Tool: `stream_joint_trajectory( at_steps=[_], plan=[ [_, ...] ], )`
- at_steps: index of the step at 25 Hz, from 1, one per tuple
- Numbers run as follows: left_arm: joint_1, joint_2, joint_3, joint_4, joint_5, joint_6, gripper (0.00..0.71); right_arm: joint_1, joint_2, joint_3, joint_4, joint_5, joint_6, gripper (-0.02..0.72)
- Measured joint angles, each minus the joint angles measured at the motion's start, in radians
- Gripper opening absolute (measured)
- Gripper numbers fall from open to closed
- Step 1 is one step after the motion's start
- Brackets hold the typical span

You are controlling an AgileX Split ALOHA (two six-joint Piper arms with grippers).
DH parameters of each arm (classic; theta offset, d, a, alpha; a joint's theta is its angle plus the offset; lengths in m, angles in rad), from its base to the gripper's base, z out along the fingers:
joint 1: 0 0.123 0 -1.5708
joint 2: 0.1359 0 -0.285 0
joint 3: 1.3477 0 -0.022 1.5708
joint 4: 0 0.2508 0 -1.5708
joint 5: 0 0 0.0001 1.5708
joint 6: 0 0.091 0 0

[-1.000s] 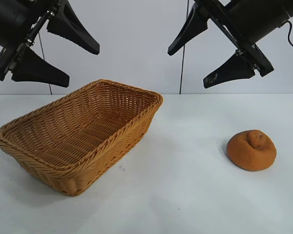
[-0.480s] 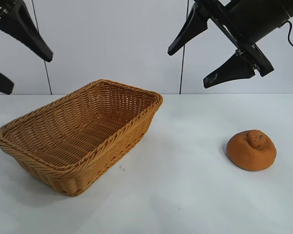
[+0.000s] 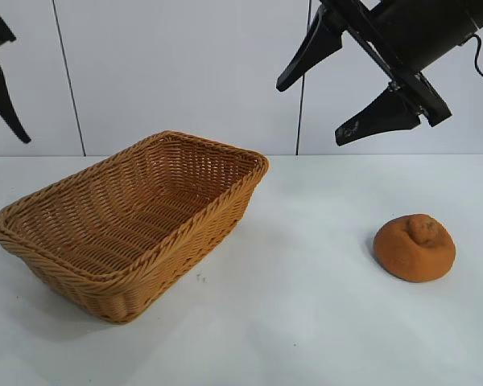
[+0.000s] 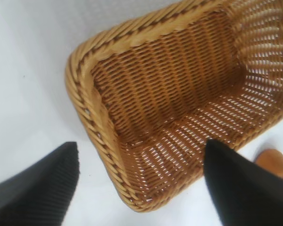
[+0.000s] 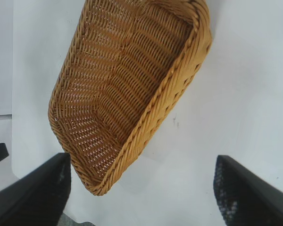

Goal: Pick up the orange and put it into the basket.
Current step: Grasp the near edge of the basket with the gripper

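Exterior view | orange [image 3: 414, 248] untouched near table's [image 3: 306, 322] right edge | basket [image 3: 129, 221] left, empty | right gripper [image 3: 338, 88] wide above | left gripper [image 4: 141, 183] wide, aside.

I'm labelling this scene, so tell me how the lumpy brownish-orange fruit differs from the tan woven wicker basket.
The lumpy brownish-orange fruit is small, round and solid with a knob on top; the tan woven wicker basket is far larger, rectangular and hollow, with nothing in it. The fruit's skin is matte; the basket is open weave with a braided rim. Both rest on the white table, well apart, untouched by either gripper.
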Motion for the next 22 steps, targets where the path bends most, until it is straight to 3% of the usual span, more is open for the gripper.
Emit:
stream_joint_trajectory(
  at_steps=[5, 9, 15, 22],
  plan=[
    [-0.024, 0.024, 0.026, -0.004, -0.081, -0.070, 0.525, 0.000, 0.000, 0.000, 0.000, -0.002, 0.000, 0.568],
    [-0.024, 0.117, 0.026, -0.004, -0.099, -0.077, 0.525, 0.000, 0.000, 0.000, 0.000, -0.003, 0.000, 0.568],
    [-0.024, 0.280, 0.027, -0.006, -0.228, -0.078, 0.525, 0.000, 0.000, 0.000, 0.000, -0.006, 0.000, 0.568],
    [-0.024, 0.334, 0.027, -0.007, -0.251, -0.061, 0.525, 0.000, 0.000, 0.000, 0.000, -0.022, 0.000, 0.568]
  ],
)
